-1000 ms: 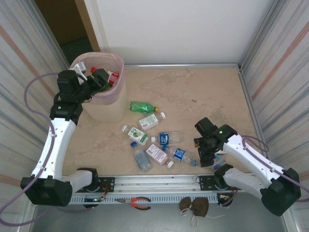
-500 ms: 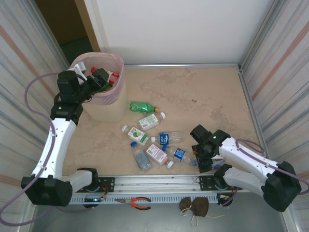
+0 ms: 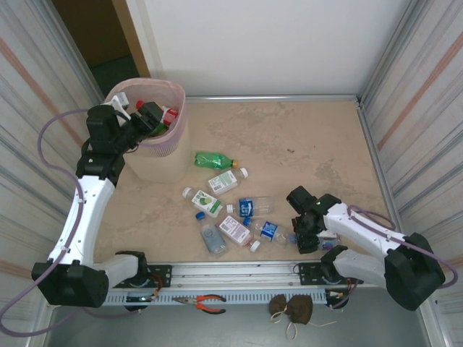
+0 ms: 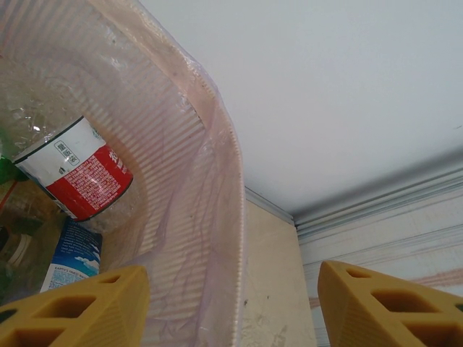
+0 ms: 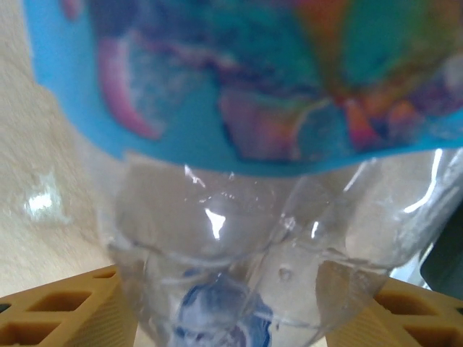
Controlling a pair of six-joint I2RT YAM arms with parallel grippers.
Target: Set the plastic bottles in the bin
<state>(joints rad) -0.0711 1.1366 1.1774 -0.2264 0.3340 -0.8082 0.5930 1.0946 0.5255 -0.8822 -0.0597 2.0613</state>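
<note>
The bin point(image 3: 156, 160), beige with a pink liner point(image 4: 189, 181), stands at the far left and holds bottles, one with a red label point(image 4: 77, 173). My left gripper point(image 3: 149, 116) hangs over its rim, open and empty point(image 4: 231, 293). Several plastic bottles lie on the floor in front: a green one point(image 3: 215, 159), white-labelled ones point(image 3: 223, 181) point(image 3: 205, 202), and blue-labelled ones point(image 3: 253, 206) point(image 3: 271, 231). My right gripper point(image 3: 307, 237) is low near the front rail, part open around a clear plastic bottle point(image 5: 239, 144) with a blue, many-coloured label. Its fingers point(image 5: 65, 311) are on both sides.
A metal rail point(image 3: 231, 273) runs along the near edge, with orange pliers point(image 3: 208, 303) and a brown pouch point(image 3: 293, 309) in front of it. Corrugated walls point(image 3: 423, 108) close in both sides. The floor at the back right is bare.
My right gripper has moved down onto the blue-labelled bottle, and its jaws have narrowed round it. The left arm has not moved.
</note>
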